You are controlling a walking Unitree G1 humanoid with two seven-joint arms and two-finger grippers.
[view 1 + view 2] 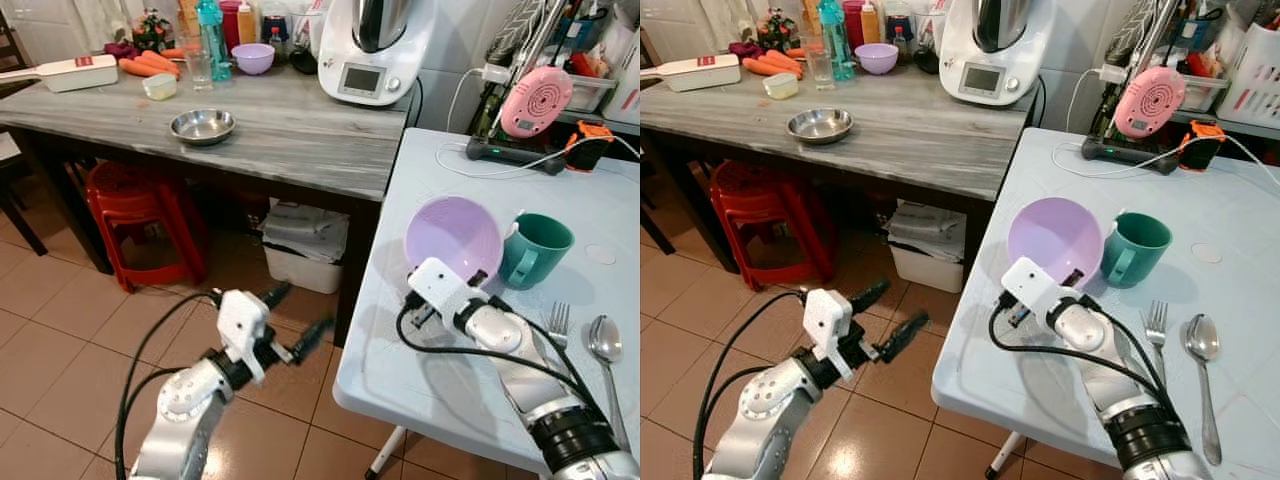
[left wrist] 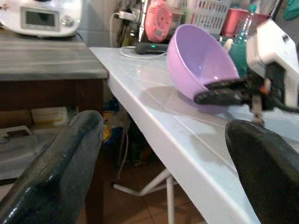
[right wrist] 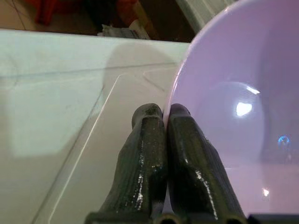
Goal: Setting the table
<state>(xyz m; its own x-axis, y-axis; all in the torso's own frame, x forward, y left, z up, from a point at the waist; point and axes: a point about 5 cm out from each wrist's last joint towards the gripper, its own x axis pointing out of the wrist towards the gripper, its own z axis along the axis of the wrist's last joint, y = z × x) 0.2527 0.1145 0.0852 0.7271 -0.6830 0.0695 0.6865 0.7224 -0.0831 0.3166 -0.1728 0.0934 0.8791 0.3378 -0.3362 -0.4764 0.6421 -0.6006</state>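
Lilac bowl tilted, rim pinched in right pincer

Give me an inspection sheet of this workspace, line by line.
Surface: white table, bare near its front edge.
Job's things: purple bowl tilted, rim pinched; green mug upright beside it; fork and spoon lying flat.
Clutter: pink device on a stand, orange gadget.
Hands: right hand shut on the bowl's rim; left hand open, over the floor.
Cables: white cable on the table.
Surroundings: grey counter with metal dish, kitchen machine; red stool.
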